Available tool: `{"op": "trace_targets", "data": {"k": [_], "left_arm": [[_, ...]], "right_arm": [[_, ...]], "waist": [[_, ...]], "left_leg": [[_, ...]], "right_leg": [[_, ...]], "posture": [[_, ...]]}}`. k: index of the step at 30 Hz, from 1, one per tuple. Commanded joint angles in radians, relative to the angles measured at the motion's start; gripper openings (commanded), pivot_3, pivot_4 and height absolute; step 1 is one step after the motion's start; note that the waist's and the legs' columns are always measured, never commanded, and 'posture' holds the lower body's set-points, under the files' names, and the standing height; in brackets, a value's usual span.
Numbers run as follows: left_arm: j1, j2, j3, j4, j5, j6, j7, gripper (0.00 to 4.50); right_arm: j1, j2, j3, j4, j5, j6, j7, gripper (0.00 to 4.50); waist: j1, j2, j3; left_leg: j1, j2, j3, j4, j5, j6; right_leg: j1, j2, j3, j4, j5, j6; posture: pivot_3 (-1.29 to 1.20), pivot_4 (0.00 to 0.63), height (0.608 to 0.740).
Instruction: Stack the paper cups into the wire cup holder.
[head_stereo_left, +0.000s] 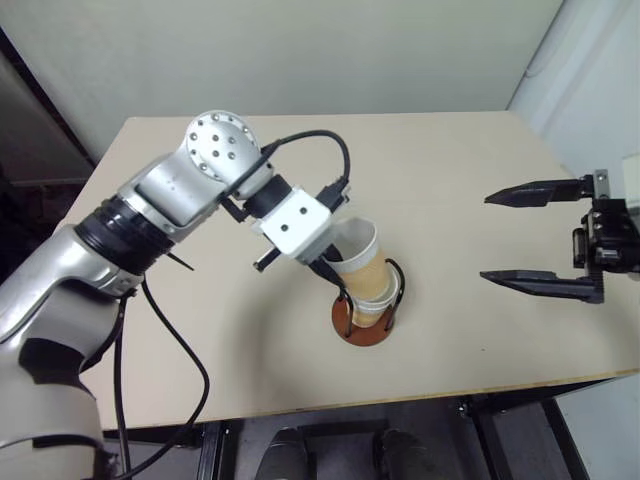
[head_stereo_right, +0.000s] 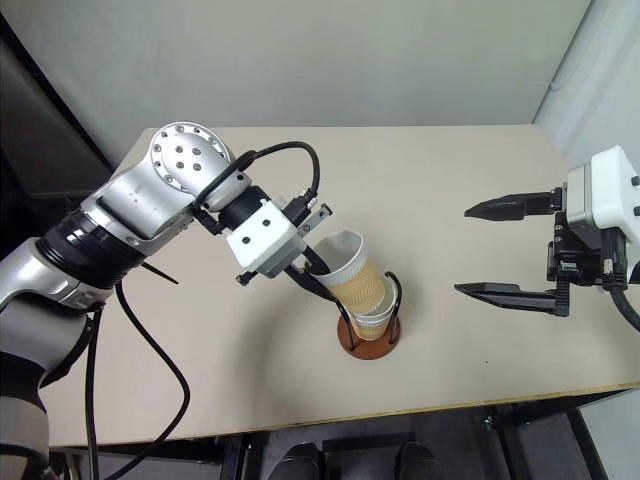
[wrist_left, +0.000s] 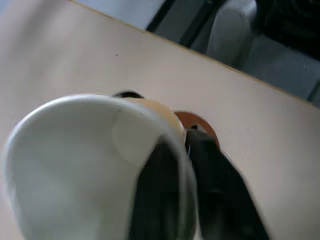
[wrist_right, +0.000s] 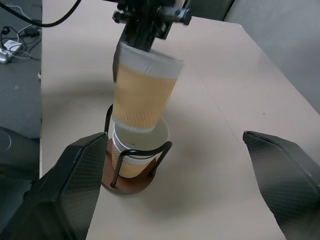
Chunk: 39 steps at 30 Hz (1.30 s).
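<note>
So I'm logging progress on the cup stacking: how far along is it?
At least one tan paper cup already sits in the black wire cup holder on its reddish-brown disc base. The left gripper has another, tilted cup by its rim, entering the nested cup. Left: seat and release. The right gripper waits open.

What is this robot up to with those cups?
It is stacking paper cups into a wire cup holder on the table. The left tool has one finger inside and one outside the rim of a tilted paper cup, lowering its bottom into a cup already sitting in the holder. The top cup is not yet fully nested. The right tool waits off to the side, open and holding nothing.
</note>
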Motion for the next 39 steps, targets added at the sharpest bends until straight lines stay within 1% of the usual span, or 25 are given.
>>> {"op": "trace_targets", "data": {"k": [1, 4, 8, 13, 17, 21, 24, 26, 28, 30, 31, 32, 34, 35, 37, 39], "left_arm": [[0.007, -0.009, 0.036, -0.002, 0.037, -0.019, -0.033, 1.64], [0.014, -0.019, 0.060, 0.000, 0.056, -0.016, -0.033, 2.66], [0.038, -0.064, 0.164, 0.044, 0.129, 0.013, -0.021, 2.66], [0.091, -0.057, 0.296, 0.019, 0.150, 0.118, 0.008, 2.66], [0.152, -0.061, 0.351, -0.051, 0.145, 0.208, -0.011, 2.66], [0.176, -0.083, 0.401, -0.079, 0.173, 0.261, 0.031, 2.66], [0.164, -0.030, 0.471, -0.039, 0.190, 0.276, 0.017, 2.66], [0.182, 0.032, 0.534, -0.033, 0.159, 0.319, -0.010, 2.66], [0.232, 0.102, 0.603, -0.028, 0.127, 0.373, -0.017, 2.66], [0.319, 0.170, 0.673, -0.034, 0.094, 0.439, -0.011, 2.66], [0.388, 0.210, 0.712, -0.040, 0.079, 0.460, -0.013, 2.66], [0.514, 0.259, 0.804, -0.043, 0.040, 0.511, -0.006, 2.66], [0.706, 0.318, 0.952, -0.063, -0.022, 0.590, 0.006, 2.66], [0.790, 0.333, 1.018, -0.078, -0.045, 0.620, 0.014, 2.66], [0.966, 0.337, 1.145, -0.111, -0.043, 0.647, 0.051, 2.66], [1.085, 0.324, 1.251, -0.175, -0.060, 0.684, 0.080, 2.66]], "right_arm": [[-0.011, -0.020, -0.026, -0.016, 0.011, -0.017, -0.010, 4.50], [-0.020, -0.014, -0.011, -0.011, 0.018, -0.024, -0.003, 4.50], [-0.060, 0.004, 0.053, 0.025, 0.004, -0.056, 0.013, 4.50], [-0.152, 0.048, 0.170, 0.104, -0.036, -0.116, 0.043, 4.50], [-0.228, 0.084, 0.247, 0.166, -0.075, -0.158, 0.071, 4.50], [-0.249, 0.093, 0.268, 0.175, -0.083, -0.163, 0.089, 4.50], [-0.239, 0.086, 0.261, 0.178, -0.071, -0.160, 0.119, 4.50], [-0.223, 0.084, 0.269, 0.183, -0.079, -0.167, 0.146, 4.50], [-0.214, 0.094, 0.275, 0.200, -0.082, -0.170, 0.163, 4.50], [-0.206, 0.098, 0.275, 0.240, -0.094, -0.176, 0.175, 4.50], [-0.198, 0.096, 0.270, 0.269, -0.100, -0.176, 0.181, 4.50], [-0.179, 0.085, 0.260, 0.311, -0.113, -0.179, 0.192, 4.50], [-0.154, 0.072, 0.241, 0.367, -0.126, -0.178, 0.200, 4.50], [-0.145, 0.070, 0.231, 0.388, -0.124, -0.172, 0.199, 4.50], [-0.119, 0.065, 0.218, 0.429, -0.139, -0.182, 0.199, 4.50], [-0.108, 0.063, 0.213, 0.447, -0.144, -0.183, 0.201, 4.50]], "waist": [[0.000, 0.000, 0.000], [0.001, 0.000, 0.000], [0.001, 0.000, 0.000], [-0.004, 0.000, 0.000], [-0.004, 0.001, 0.000], [0.007, 0.001, 0.000], [0.007, 0.001, 0.000], [0.001, 0.001, 0.000], [-0.009, 0.001, -0.001], [-0.015, 0.003, -0.002], [-0.015, 0.003, -0.002], [-0.016, 0.003, -0.002], [-0.021, 0.004, -0.002], [-0.023, 0.003, -0.001], [-0.022, 0.002, -0.001], [-0.017, 0.001, -0.001]], "left_leg": [[0.000, 0.000, 0.000, 0.000, 0.000, 0.000], [0.000, 0.000, 0.000, 0.000, 0.000, 0.000], [0.000, 0.000, 0.000, 0.000, 0.000, 0.000], [0.001, 0.000, 0.000, 0.000, 0.000, 0.000], [0.002, 0.000, -0.001, 0.000, 0.000, -0.001], [0.002, 0.001, -0.002, 0.000, 0.001, -0.002], [0.001, 0.001, -0.003, 0.000, 0.001, -0.003], [0.001, 0.001, -0.003, 0.000, 0.001, -0.003], [0.002, 0.001, -0.003, -0.001, 0.001, -0.002], [0.003, 0.001, -0.003, -0.002, 0.001, -0.002], [0.004, 0.001, -0.003, -0.003, 0.001, -0.002], [0.004, 0.001, -0.004, -0.003, 0.001, -0.003], [0.005, 0.002, -0.004, -0.005, 0.001, -0.003], [0.005, 0.003, -0.005, -0.003, 0.001, -0.003], [0.004, 0.004, -0.006, -0.006, 0.001, -0.005], [0.004, 0.004, -0.007, -0.006, 0.001, -0.005]], "right_leg": [[0.000, 0.000, 0.000, 0.000, 0.000, 0.000], [0.000, 0.000, 0.000, 0.000, 0.001, 0.003], [0.000, 0.000, 0.000, 0.000, 0.001, 0.004], [0.000, 0.000, 0.000, 0.001, 0.001, 0.004], [0.000, 0.000, 0.000, 0.002, 0.001, 0.005], [0.000, -0.001, -0.001, 0.002, 0.002, 0.005], [-0.001, -0.001, -0.001, 0.001, 0.002, 0.005], [-0.001, -0.001, -0.001, 0.001, 0.002, 0.005], [-0.002, -0.001, -0.001, 0.001, 0.002, 0.005], [-0.002, -0.001, -0.001, 0.002, 0.001, 0.004], [-0.002, -0.001, -0.001, 0.002, 0.001, 0.004], [-0.002, -0.001, 0.000, 0.002, 0.000, 0.004], [-0.004, -0.001, 0.000, 0.003, 0.000, 0.002], [-0.004, -0.001, 0.000, 0.006, -0.002, 0.001], [-0.008, -0.001, 0.000, 0.009, -0.003, -0.001], [-0.009, -0.001, 0.000, 0.014, -0.006, -0.005]], "posture": [[0.00, 0.150, 0.740], [0.00, 0.150, 0.740], [0.00, 0.150, 0.740], [0.00, 0.150, 0.740], [0.00, 0.150, 0.740], [0.00, 0.150, 0.740], [0.00, 0.150, 0.740], [0.00, 0.150, 0.740], [0.00, 0.150, 0.740], [0.00, 0.150, 0.740], [0.00, 0.150, 0.740], [0.00, 0.150, 0.740], [0.00, 0.150, 0.740], [0.00, 0.150, 0.740], [0.00, 0.150, 0.740], [0.00, 0.150, 0.740]]}}
